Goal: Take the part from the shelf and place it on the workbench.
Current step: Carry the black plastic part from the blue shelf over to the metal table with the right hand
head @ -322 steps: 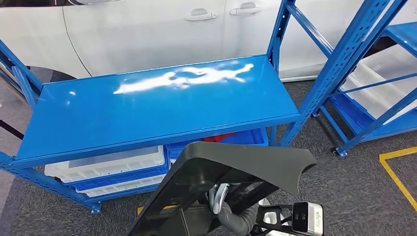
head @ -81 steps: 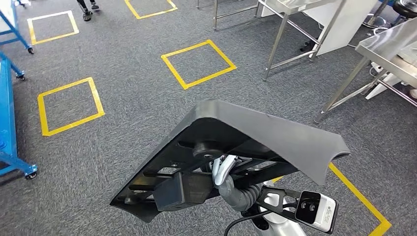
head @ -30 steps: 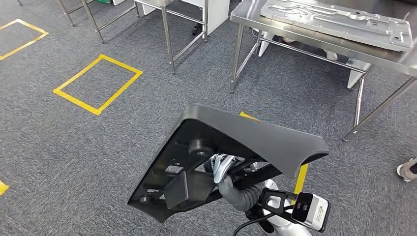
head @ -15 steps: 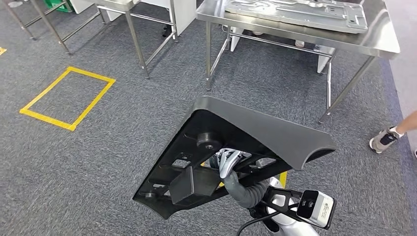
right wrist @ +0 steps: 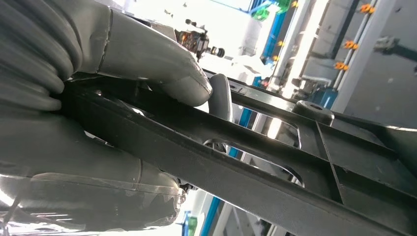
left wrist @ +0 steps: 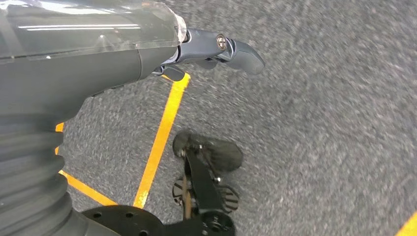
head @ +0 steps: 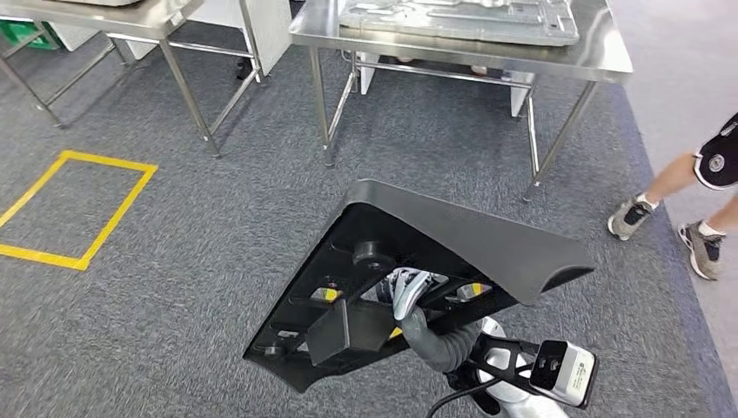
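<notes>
— Right hand (head: 407, 292): what is it doing?
— Gripping a rib on the underside of the large black moulded plastic part (head: 452, 239), held tilted above the grey carpet (head: 174, 261). The right wrist view shows the thumb (right wrist: 162, 69) clamped over that rib.

— And the left hand (left wrist: 216, 49)?
— Holding nothing, fingers loosely extended over the carpet.

— Where is the steel workbench (head: 609, 65)?
— Ahead, apart from the part; a pressed grey metal panel (head: 461, 17) lies on its top. A person's legs (head: 687, 187) stand near its right edge.

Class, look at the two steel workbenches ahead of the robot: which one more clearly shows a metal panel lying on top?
The right-hand workbench, straight ahead of the carried black part. A grey stamped metal panel lies flat on it; the left workbench shows only the edge of one.
</notes>
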### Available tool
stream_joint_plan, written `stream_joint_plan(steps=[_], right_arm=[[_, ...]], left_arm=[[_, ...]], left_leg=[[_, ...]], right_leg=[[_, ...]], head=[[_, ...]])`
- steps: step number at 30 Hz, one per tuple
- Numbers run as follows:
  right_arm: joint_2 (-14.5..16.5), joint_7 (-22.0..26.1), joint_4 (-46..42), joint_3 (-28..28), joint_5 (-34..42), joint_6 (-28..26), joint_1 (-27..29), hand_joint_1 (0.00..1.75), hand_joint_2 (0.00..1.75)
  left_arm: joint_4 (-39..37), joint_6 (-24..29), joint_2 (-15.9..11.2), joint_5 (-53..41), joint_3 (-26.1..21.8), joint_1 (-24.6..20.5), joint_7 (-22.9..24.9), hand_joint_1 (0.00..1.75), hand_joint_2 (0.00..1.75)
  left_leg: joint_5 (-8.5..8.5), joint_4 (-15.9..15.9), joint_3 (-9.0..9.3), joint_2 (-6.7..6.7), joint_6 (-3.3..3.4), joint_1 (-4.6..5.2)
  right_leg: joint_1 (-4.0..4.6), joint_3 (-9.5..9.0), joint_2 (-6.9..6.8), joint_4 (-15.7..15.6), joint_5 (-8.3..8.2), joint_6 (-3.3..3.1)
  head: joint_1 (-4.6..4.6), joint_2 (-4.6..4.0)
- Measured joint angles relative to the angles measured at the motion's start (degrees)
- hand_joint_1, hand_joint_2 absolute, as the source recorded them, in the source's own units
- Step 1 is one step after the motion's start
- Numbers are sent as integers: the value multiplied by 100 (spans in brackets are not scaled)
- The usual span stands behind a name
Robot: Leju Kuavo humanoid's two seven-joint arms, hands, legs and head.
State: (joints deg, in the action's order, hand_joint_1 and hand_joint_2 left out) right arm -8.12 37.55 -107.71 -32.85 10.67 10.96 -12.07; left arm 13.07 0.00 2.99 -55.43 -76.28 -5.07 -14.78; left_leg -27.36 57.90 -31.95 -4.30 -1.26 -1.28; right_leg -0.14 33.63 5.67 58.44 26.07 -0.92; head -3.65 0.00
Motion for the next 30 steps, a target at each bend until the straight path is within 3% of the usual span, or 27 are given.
stream_joint_plan(steps=[2,4,6,7,8,9,10,11,13,15,17,18,20,22,23,24,25,26,28,30], right_arm=[[-8,1,-15,-1,8,-16,2,175,175],[-53,1,-66,-3,41,-48,-8,175,175],[-93,-1,-101,-7,82,-58,-32,175,175],[-95,-1,-99,-11,94,-54,-41,175,175],[-95,-3,-94,-16,102,-51,-43,175,175],[-95,-5,-89,-21,107,-49,-43,175,175],[-95,-7,-83,-26,111,-49,-46,175,175],[-95,-8,-78,-29,114,-49,-50,175,175],[-95,-9,-73,-38,116,-47,-72,175,175],[-93,-10,-68,-50,119,-41,-96,175,175],[-93,-10,-61,-58,123,-30,-108,175,175],[-91,-10,-60,-61,125,-23,-110,175,175],[-83,-11,-52,-65,130,-15,-141,175,175],[-69,-13,-37,-69,137,-9,-174,175,175],[-60,-14,-27,-71,138,-8,-179,175,175],[-54,-16,-20,-72,139,-9,-179,175,175],[-46,-19,-14,-72,140,-13,-180,175,175],[-34,-21,-11,-72,142,-20,-183,175,175],[-3,-24,-11,-72,143,-32,-194,175,175],[22,-26,-11,-73,143,-41,-213,175,175]], left_arm=[[0,-3,0,-4,2,-1,0,0,175],[-1,-16,5,-2,16,-14,-2,0,175],[-1,-26,10,21,29,-12,-4,0,175],[-1,-27,9,34,28,-1,-4,0,175],[-1,-27,9,46,28,7,-4,0,175],[-2,-30,9,55,28,9,-4,0,175],[-2,-35,9,58,28,9,-4,0,175],[-2,-44,9,60,28,6,-5,0,175],[-2,-60,10,62,28,-2,-9,0,175],[-2,-68,10,63,28,-5,-14,0,175],[-1,-76,8,63,28,-7,-15,0,175],[-1,-79,7,63,28,-12,-16,0,175],[-2,-88,5,66,29,-21,-17,0,175],[-2,-100,2,69,29,-15,-17,0,175],[-2,-105,0,71,29,-6,-17,0,175],[-2,-105,-2,73,29,4,-16,0,175],[-2,-105,-2,74,28,11,-16,0,175],[-2,-105,-2,76,28,13,-15,0,175],[-2,-106,-11,77,28,6,-15,0,175],[-2,-109,-22,79,28,2,-16,0,175]], left_leg=[[8,4,-4,45,26,16],[45,-33,13,212,131,7],[71,-82,36,405,222,-5],[65,-81,34,472,229,3],[59,-80,35,541,231,9],[51,-79,38,607,228,11],[41,-78,48,668,221,11],[28,-78,66,724,207,10],[-8,-76,112,819,159,26],[-36,-76,142,898,95,54],[-51,-89,171,992,30,64],[-80,-73,184,989,-3,56],[-282,214,78,803,-52,33],[-653,968,-291,553,-74,21],[-792,1359,-496,503,-77,20],[-832,1607,-639,481,-73,21],[-748,1630,-681,472,-60,22],[-557,1409,-610,453,-36,23],[-115,589,-274,270,41,24],[73,49,-43,88,93,35]], right_leg=[[-16,25,41,0,-13,34],[-16,131,-105,162,88,130],[-15,439,-395,778,420,214],[-27,642,-480,1177,590,230],[-40,808,-521,1497,690,243],[-51,880,-538,1630,682,251],[-60,831,-556,1525,563,254],[-65,661,-595,1195,366,249],[-41,228,-812,359,40,210],[2,44,-937,-20,-35,145],[22,60,-836,-28,-33,76],[12,54,-778,-42,-41,43],[-19,33,-664,-77,-61,-30],[-14,31,-546,-83,-69,-78],[-3,34,-478,-80,-71,-89],[10,33,-403,-77,-71,-96],[21,28,-327,-73,-70,-98],[32,18,-251,-69,-70,-98],[49,-2,-113,-61,-66,-87],[37,18,8,-49,-71,-39]], head=[[0,0],[1,0],[1,0],[0,0],[0,0],[0,0],[0,0],[0,0],[0,0],[0,0],[0,0],[0,0],[-1,0],[-1,0],[-1,0],[-1,0],[0,0],[0,0],[0,0],[-1,0]])
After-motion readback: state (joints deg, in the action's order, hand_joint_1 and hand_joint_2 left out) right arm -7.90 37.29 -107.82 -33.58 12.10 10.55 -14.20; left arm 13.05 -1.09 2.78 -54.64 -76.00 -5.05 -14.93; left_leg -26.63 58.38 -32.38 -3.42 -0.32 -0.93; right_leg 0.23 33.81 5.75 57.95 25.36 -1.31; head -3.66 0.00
